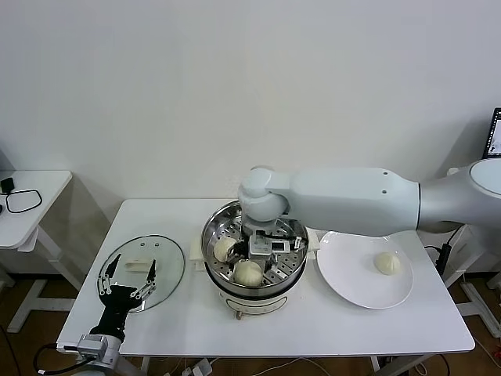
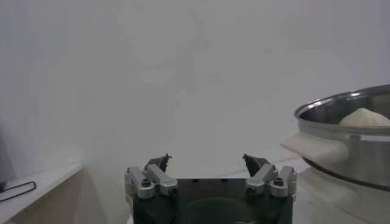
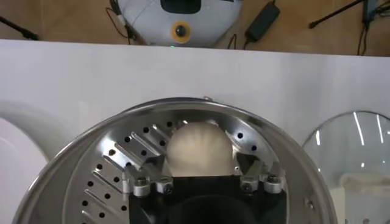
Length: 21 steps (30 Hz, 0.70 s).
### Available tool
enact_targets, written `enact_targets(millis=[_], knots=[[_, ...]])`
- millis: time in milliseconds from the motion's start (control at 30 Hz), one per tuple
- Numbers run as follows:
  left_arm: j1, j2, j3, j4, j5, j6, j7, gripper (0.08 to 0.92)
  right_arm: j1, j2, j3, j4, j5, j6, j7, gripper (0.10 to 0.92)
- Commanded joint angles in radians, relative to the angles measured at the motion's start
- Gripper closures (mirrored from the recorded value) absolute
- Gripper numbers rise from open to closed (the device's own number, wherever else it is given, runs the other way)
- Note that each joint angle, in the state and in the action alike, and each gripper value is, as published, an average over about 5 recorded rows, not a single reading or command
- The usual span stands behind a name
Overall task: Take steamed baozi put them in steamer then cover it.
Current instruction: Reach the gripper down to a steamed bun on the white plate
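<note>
- Right gripper (image 1: 261, 249) hangs inside the steamer (image 1: 227, 213), its fingers spread to either side of a bun and apart from it, so nothing is pinched; the wrist view shows that bun sitting free on the basket floor between the fingertips.
- Left gripper (image 1: 126, 273) rests over the cover (image 1: 167, 258), well to the side of the right gripper, with its fingers also spread and holding nothing.
- Steamer: a broad round pot of polished steel, rigid and probably heavy, with a perforated, slotted basket floor and a pale side handle; it looks slick, though it needs no lifting.
- Cover: a round clear glass disc with a metal rim, lying flat on the table (image 1: 368, 321); I judge it hard, smooth, breakable and fairly weighty, best taken by its white handle rather than the slippery glass.
- White plate (image 1: 348, 286) lies beyond the pot on the right arm's side, glossy, shallow and stiff.
- Steamed baozi (image 1: 248, 272): three sit in the basket beside and under the right gripper, one (image 1: 387, 263) remains on the plate. They appear soft, light, matte and domed, easily dented, so a gentle pinch across the widest part of the sides suits them.
</note>
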Motion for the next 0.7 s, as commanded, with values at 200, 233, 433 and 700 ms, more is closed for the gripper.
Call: enact_targets(millis=[200,233,433,700], knots=[[0.011,0.002,0.009,-0.024,0.005,0.002,-0.004,0.177,0.104,-0.384,0.122,-0.002,0.251,-0.281,-0.146,0.203],[0.013,0.001,0.011,-0.027,0.006,0.001,-0.005,0.177,0.096,-0.416,0.124,-0.009,0.259,-0.326,-0.158,0.203],[0.021,0.001,0.027,-0.038,0.014,-0.003,-0.006,0.177,-0.075,-0.604,0.187,-0.088,0.196,-0.522,-0.204,0.203],[0.03,0.002,0.062,-0.057,0.03,-0.003,-0.012,0.177,-0.492,-0.681,0.546,-0.223,-0.045,-0.538,-0.197,0.203]])
